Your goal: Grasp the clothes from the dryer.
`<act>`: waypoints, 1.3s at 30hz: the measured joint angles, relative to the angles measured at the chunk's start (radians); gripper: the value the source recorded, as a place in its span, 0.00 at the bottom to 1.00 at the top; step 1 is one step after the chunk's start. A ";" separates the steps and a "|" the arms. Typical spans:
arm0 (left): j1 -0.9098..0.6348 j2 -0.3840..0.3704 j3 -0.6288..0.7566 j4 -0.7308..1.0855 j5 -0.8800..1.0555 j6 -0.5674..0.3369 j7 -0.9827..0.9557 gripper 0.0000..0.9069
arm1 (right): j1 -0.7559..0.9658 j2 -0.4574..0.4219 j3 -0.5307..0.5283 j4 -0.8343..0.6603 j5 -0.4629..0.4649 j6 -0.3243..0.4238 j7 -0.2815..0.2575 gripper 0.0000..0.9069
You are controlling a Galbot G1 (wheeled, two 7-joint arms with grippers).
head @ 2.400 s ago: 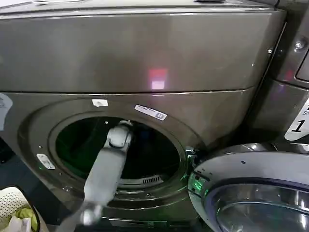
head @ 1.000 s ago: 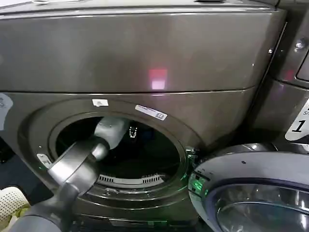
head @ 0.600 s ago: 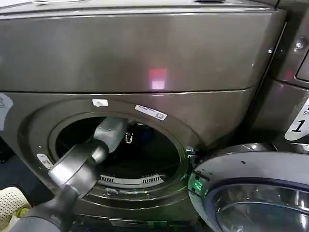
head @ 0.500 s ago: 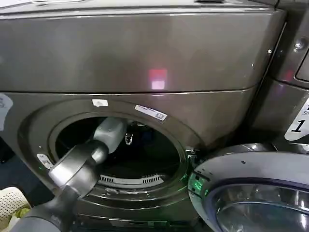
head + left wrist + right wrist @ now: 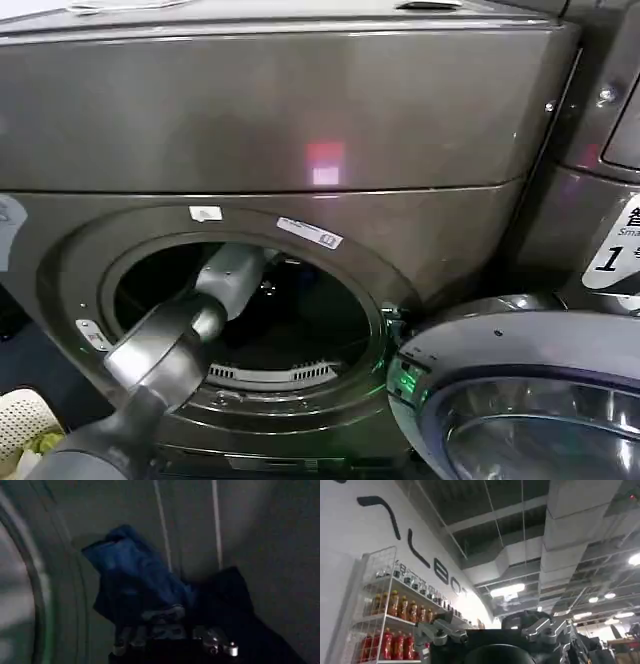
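Dark drum interior on my left wrist feed: blue cloth [image 5: 135,587] bunched at 12 o'clock of left gripper [image 5: 172,642], black cloth [image 5: 235,605] toward 2. Fingers' state: can't tell. Head view: left arm [image 5: 170,350] reaching into dryer [image 5: 300,120] port. Right gripper [image 5: 492,632] aimed at ceiling, fingers apart.

This is a shop-like laundry space, not a home. Two bronze-grey front-loading machines stand side by side: the dryer [image 5: 300,110], and beyond its open door, away from the left gripper [image 5: 268,288], a neighbour with a numbered label [image 5: 612,250]. Above the right gripper [image 5: 492,632] run exposed ceiling ducts [image 5: 560,525]; beside it, a wire rack of bottled drinks [image 5: 395,625] stands against a wall with large lettering [image 5: 415,550].
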 measured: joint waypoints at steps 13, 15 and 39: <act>-0.003 0.010 -0.073 -0.027 -0.051 0.012 -0.020 0.00 | -0.002 0.003 -0.001 0.001 0.000 -0.001 0.002 1.00; -0.002 0.012 -0.100 -0.044 -0.078 0.015 -0.042 0.00 | -0.004 0.002 -0.001 0.004 0.001 -0.002 0.002 1.00; 0.412 0.083 -0.509 -0.626 -0.722 -0.106 -0.696 0.00 | 0.020 -0.018 -0.033 -0.007 -0.012 0.002 0.003 1.00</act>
